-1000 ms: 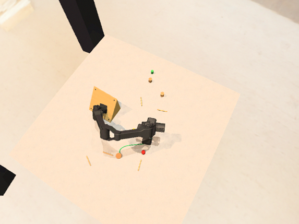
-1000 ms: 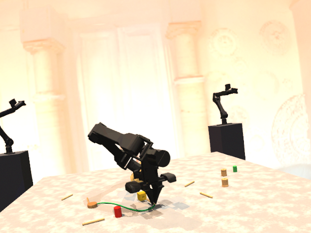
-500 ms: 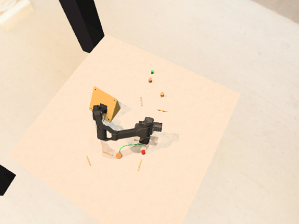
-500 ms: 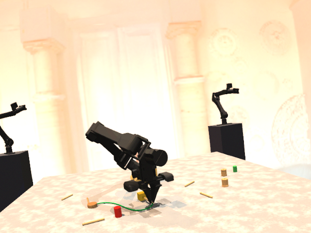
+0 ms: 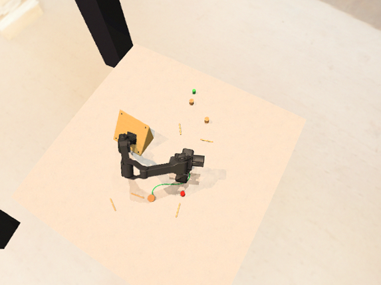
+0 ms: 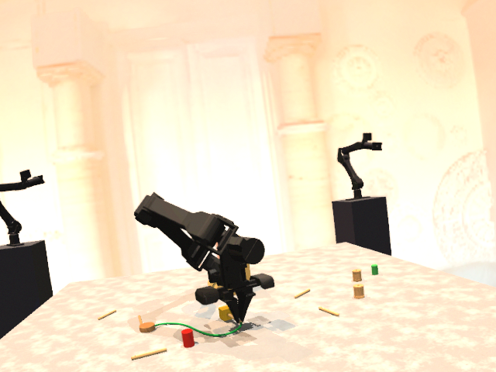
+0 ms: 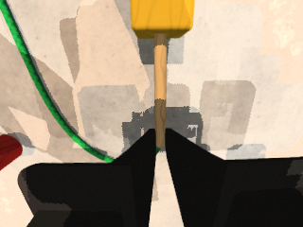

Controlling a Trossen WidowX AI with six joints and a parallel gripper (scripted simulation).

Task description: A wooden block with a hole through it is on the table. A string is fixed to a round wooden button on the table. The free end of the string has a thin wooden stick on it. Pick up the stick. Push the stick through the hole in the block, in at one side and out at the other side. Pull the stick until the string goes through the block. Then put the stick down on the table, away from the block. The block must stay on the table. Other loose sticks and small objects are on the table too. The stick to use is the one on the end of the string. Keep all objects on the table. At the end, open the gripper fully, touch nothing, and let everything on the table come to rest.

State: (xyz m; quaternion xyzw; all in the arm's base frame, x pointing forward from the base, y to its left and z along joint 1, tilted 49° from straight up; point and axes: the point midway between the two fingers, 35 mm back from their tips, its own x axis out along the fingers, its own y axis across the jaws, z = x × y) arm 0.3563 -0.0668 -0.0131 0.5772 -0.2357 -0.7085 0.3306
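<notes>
One stick (image 7: 161, 76) sits in the jaws (image 6: 240, 321), facing one block (image 6: 225, 313) (image 7: 162, 18).

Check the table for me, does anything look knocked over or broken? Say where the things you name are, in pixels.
Nothing stands out: the red cylinder (image 5: 183, 193) (image 6: 187, 338) and green cylinder (image 5: 193, 91) (image 6: 374, 270) stand upright, and the green string (image 5: 166, 184) (image 6: 172, 323) (image 7: 40, 87) shows no visible break.
</notes>
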